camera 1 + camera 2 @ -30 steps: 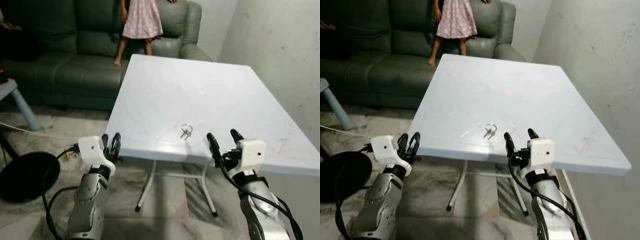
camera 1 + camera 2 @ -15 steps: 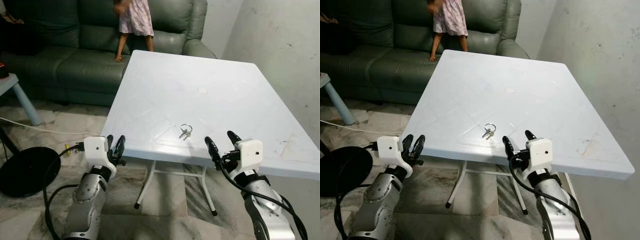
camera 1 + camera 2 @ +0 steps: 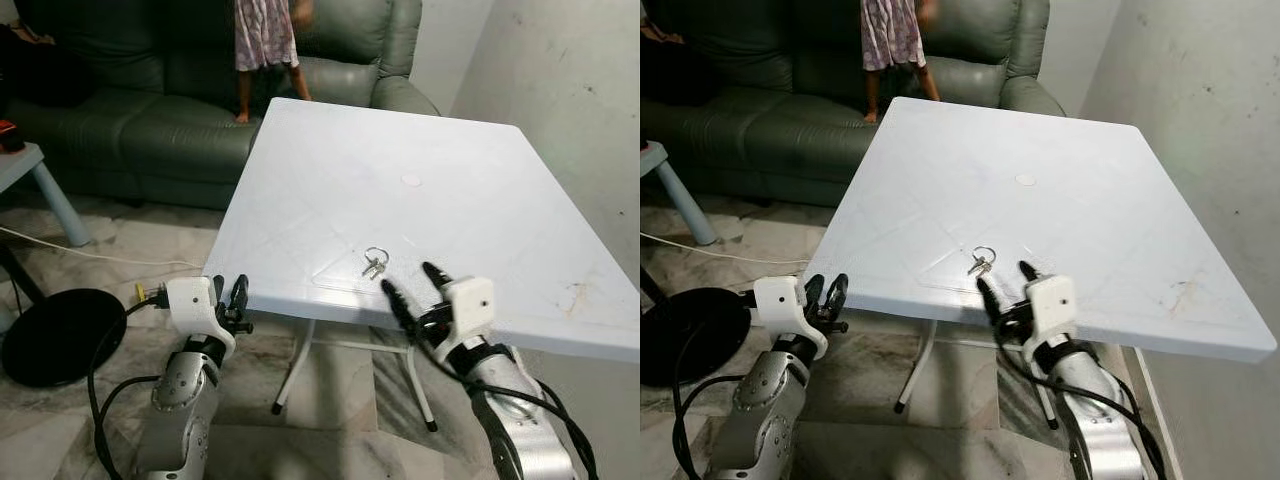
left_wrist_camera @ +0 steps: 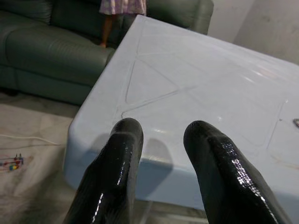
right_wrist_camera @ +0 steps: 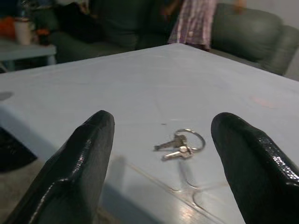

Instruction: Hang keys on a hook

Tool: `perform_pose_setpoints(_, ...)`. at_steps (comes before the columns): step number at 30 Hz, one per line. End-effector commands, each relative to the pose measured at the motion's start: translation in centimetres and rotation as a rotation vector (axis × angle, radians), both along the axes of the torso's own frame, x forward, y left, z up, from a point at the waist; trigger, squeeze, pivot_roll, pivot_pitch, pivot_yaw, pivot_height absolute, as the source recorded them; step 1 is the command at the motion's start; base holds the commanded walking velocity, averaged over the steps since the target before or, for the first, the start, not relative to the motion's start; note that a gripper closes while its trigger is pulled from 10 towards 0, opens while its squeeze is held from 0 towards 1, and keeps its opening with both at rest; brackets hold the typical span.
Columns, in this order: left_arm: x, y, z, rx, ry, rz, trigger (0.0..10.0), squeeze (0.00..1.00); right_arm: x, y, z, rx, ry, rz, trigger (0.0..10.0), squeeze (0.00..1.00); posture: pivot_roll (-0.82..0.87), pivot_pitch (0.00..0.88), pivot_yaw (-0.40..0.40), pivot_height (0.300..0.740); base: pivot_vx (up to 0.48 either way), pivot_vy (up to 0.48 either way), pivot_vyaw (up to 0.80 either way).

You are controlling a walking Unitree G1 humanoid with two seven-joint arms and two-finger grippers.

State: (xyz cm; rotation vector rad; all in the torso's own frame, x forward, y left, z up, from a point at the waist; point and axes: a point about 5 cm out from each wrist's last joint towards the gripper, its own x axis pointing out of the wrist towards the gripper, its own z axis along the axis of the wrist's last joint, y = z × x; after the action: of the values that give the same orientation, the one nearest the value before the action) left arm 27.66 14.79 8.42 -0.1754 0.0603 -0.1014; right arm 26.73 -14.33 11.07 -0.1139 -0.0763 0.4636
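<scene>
A small ring with two silver keys [image 3: 374, 263] lies flat on the white table [image 3: 400, 150], near its front edge. My right gripper [image 3: 407, 277] is open at the table's front edge, just short of the keys, one finger to either side of them. In the right wrist view the keys [image 5: 182, 144] lie a little beyond the two wide-spread fingers [image 5: 88, 154]. My left gripper [image 3: 228, 284] hangs just above the table's front left corner, with a narrow gap between its fingers [image 4: 124, 140] and nothing in them.
A dark green sofa [image 3: 120, 120] stands behind the table, and a person in a pink dress [image 3: 262, 30] stands on it. A black round base [image 3: 50, 335] and a cable lie on the floor at left, near a pale blue stool leg [image 3: 45, 190]. A wall [image 3: 570, 120] runs along the right.
My right gripper has moved left and forward, so it now frames the keys. The camera has shifted slightly. The person has swayed on the sofa. The left arm has hardly moved.
</scene>
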Motion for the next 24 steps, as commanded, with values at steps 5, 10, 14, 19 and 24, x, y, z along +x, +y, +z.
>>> perform_pose_setpoints(5,0.2,-0.5,0.9,0.036,-0.029,-0.024,10.0,0.00,1.3,0.4,0.0,-0.037,0.039,0.018,10.0,0.00,0.17,0.031,-0.097,0.736,0.000,0.000,0.00)
perform_pose_setpoints(10,0.1,-1.2,1.5,0.072,-0.053,-0.090,10.0,0.00,2.8,0.8,0.7,-0.032,0.050,0.009,10.0,0.00,0.18,0.037,-0.098,0.736,0.000,0.000,0.00)
perform_pose_setpoints(14,0.0,-1.9,2.0,0.096,-0.066,-0.137,10.0,0.00,4.1,1.2,1.5,-0.018,0.057,-0.002,10.0,0.00,0.18,0.051,-0.098,0.736,0.000,0.000,0.00)
perform_pose_setpoints(19,-0.6,-2.5,2.5,0.119,-0.079,-0.173,10.0,0.00,5.1,1.7,1.9,-0.013,0.086,0.021,10.0,0.00,0.19,0.074,-0.099,0.736,0.000,0.000,0.00)
perform_pose_setpoints(24,-1.4,-2.9,3.0,0.121,-0.087,-0.185,10.0,0.00,6.1,2.1,2.4,0.026,0.125,0.000,10.0,0.00,0.20,0.111,-0.106,0.736,0.000,0.000,0.00)
